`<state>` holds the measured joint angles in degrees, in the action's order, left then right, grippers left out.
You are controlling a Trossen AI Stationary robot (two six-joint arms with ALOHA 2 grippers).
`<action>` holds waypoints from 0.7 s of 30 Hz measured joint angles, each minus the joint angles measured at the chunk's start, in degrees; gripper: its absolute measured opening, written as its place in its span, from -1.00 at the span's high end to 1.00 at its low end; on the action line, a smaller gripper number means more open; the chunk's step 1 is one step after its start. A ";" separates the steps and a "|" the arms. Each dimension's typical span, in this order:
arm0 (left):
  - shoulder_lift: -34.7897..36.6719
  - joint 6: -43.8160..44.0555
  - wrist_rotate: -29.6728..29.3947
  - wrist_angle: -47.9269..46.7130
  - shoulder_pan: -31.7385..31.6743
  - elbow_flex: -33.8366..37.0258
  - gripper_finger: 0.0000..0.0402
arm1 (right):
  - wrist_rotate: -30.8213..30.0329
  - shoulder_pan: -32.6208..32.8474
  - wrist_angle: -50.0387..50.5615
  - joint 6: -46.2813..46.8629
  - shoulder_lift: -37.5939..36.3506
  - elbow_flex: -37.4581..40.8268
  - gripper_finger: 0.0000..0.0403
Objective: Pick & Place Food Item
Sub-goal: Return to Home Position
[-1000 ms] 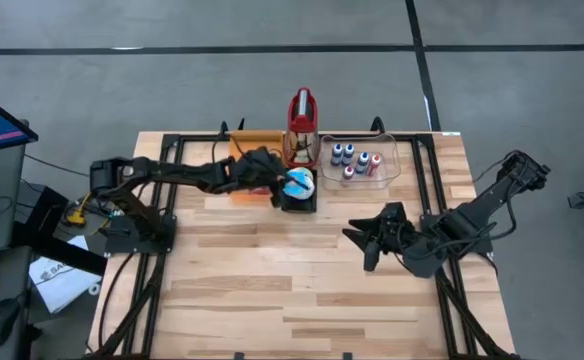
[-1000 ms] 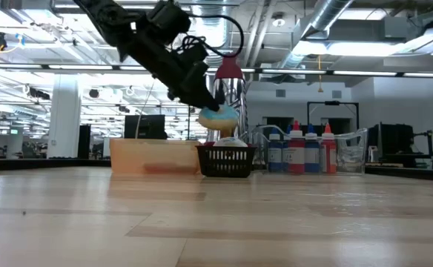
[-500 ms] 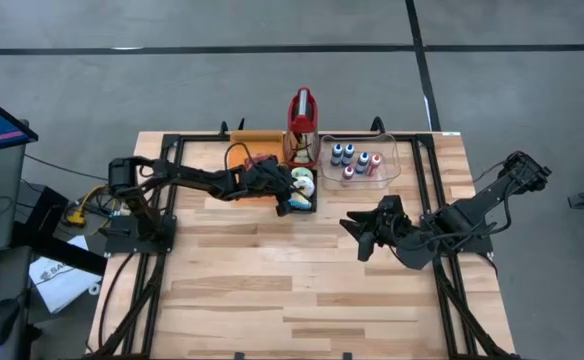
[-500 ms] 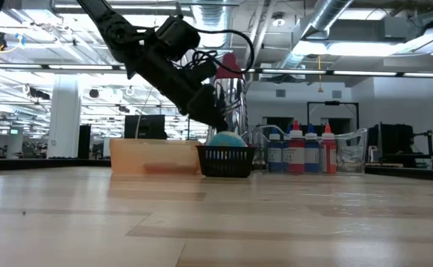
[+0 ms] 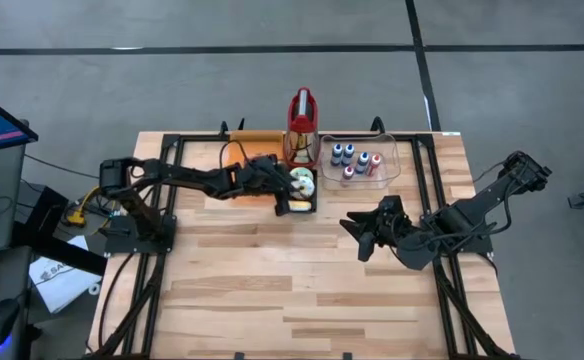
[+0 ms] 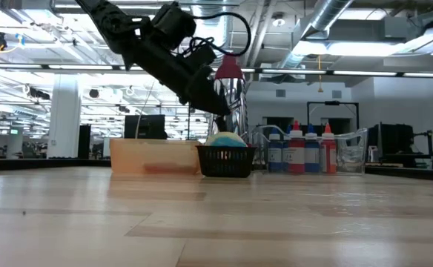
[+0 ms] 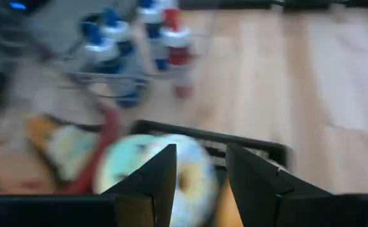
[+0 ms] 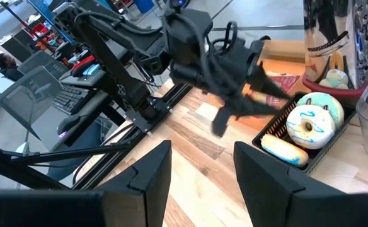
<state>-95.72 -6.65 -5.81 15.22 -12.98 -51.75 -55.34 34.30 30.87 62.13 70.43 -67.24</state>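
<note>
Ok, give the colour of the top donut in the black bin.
Iced ring donut: white with pale-blue patches; right wrist view shows it best.

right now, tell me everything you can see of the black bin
The black bin is a small rectangular basket with dark mesh walls. It stands upright toward the far edge of the table, near a clear tub. Frosted donuts fill it, piled above its rim. The left gripper hovers just above it, open and not touching it.
</note>
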 joint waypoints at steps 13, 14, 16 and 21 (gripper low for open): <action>0.61 13.32 6.83 -4.14 14.38 0.04 0.34 | -0.21 0.07 -0.02 -1.04 0.02 0.00 0.19; 1.27 13.74 7.93 -3.74 15.48 0.04 0.34 | -0.21 0.07 -0.01 -1.23 0.02 0.00 0.19; 3.59 13.29 9.47 -2.67 17.01 1.40 0.34 | -0.23 0.07 -0.01 -1.81 0.02 0.00 0.19; 14.50 18.54 8.29 5.08 14.52 13.91 0.34 | -0.24 0.07 0.14 -2.64 0.04 0.00 0.19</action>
<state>-81.22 11.89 2.48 20.29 1.54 -37.84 -55.58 34.37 31.01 59.48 70.48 -67.24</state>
